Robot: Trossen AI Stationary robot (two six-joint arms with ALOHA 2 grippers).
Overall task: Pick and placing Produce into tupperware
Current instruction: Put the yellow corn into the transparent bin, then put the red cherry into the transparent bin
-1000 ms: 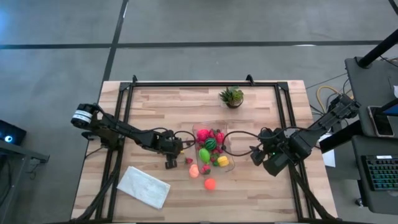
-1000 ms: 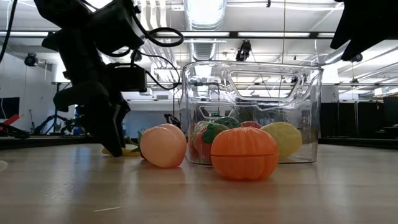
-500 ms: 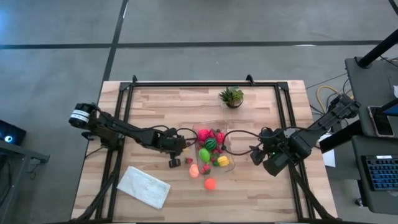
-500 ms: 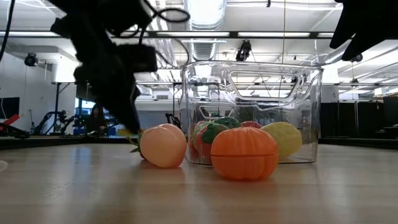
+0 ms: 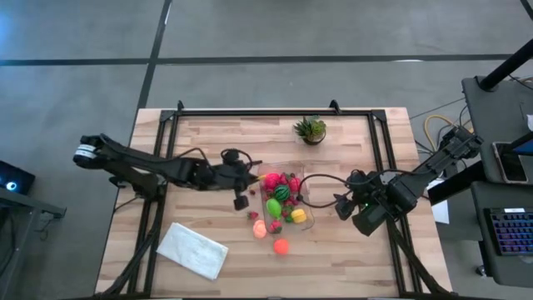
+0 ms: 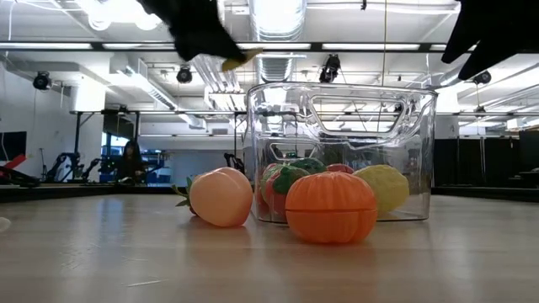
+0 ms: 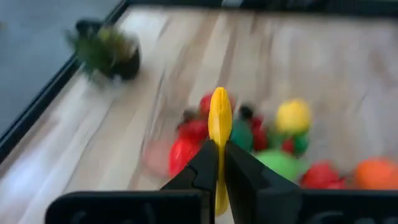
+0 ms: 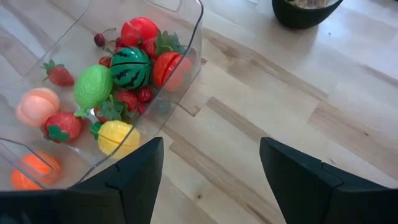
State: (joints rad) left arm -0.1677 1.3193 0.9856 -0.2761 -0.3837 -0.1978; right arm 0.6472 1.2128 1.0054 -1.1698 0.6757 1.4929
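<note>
- The left gripper has its fingers clamped on a thin yellow piece of produce, held upright between the tips.
- It hangs above the table, just off the tupperware at its 9 o'clock in the high view.
- The right gripper, fingers apart and holding nothing, waits at the tupperware's 3 o'clock.
- Inside lie a striped melon, a lime-green fruit, a lemon and strawberries.
- A peach and a pumpkin rest on the table at its 6 o'clock.

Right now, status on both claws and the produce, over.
Left claw shut on a yellow piece, raised beside the tupperware. Right claw open, waiting on the container's other side. Peach and pumpkin outside on the table. Nothing blocking.
</note>
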